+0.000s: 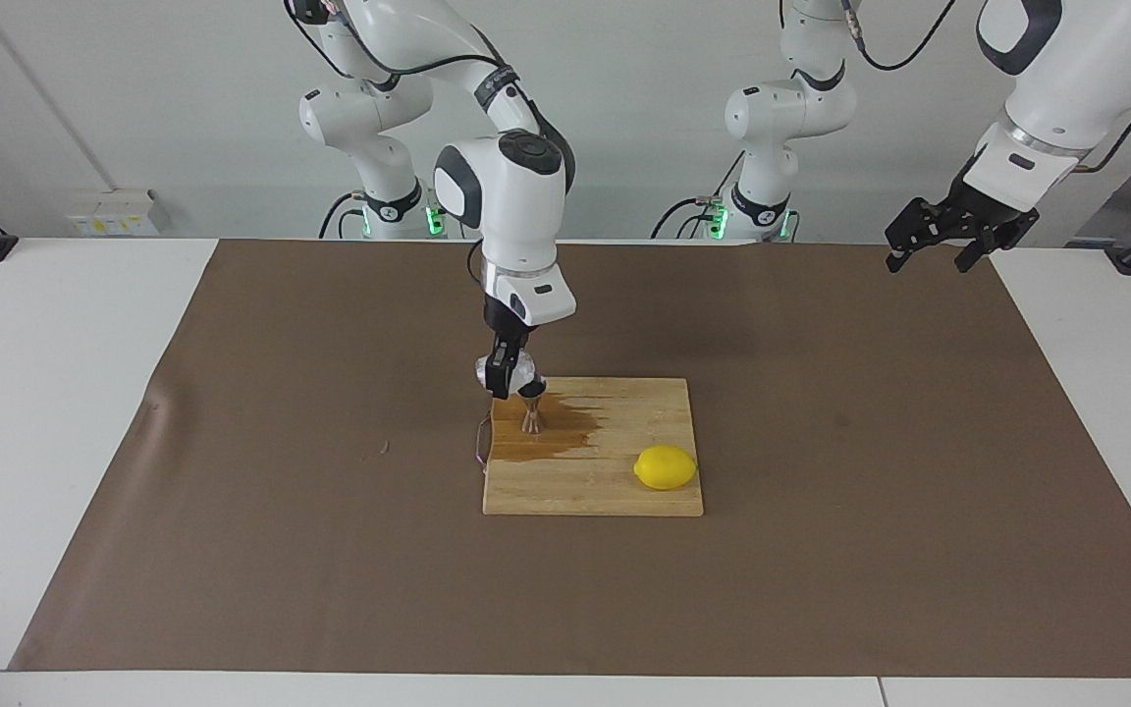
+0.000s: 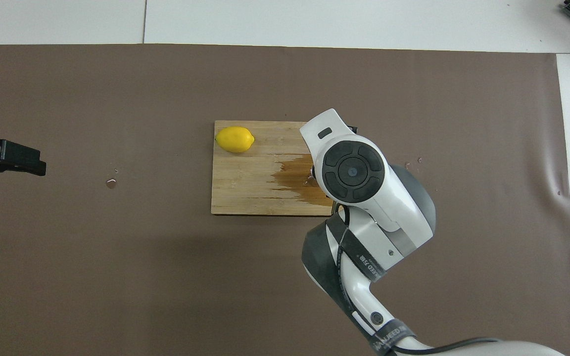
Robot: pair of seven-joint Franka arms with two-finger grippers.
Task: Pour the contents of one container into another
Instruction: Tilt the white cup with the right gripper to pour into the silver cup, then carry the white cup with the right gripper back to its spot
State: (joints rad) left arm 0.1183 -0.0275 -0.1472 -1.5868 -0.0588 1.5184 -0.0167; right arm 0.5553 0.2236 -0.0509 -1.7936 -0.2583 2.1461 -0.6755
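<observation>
The whitish textured glass cup (image 1: 523, 374) hangs just above the wooden board's (image 1: 615, 496) corner toward the right arm's end, with my right gripper (image 1: 505, 385) shut on it. The steel jigger (image 1: 533, 418) stands upright on the board right beside and below the cup, in a dark wet stain (image 1: 565, 434). In the overhead view the right arm's wrist hides the cup, and only an edge of the jigger (image 2: 310, 180) shows. My left gripper (image 1: 946, 239) waits open in the air over the mat's edge at the left arm's end, also seen as the left gripper (image 2: 8, 158).
A yellow lemon (image 1: 666, 467) lies on the board's part farther from the robots. The board rests on a brown mat (image 1: 232, 491) that covers most of the white table. A small drop (image 2: 111, 183) sits on the mat toward the left arm's end.
</observation>
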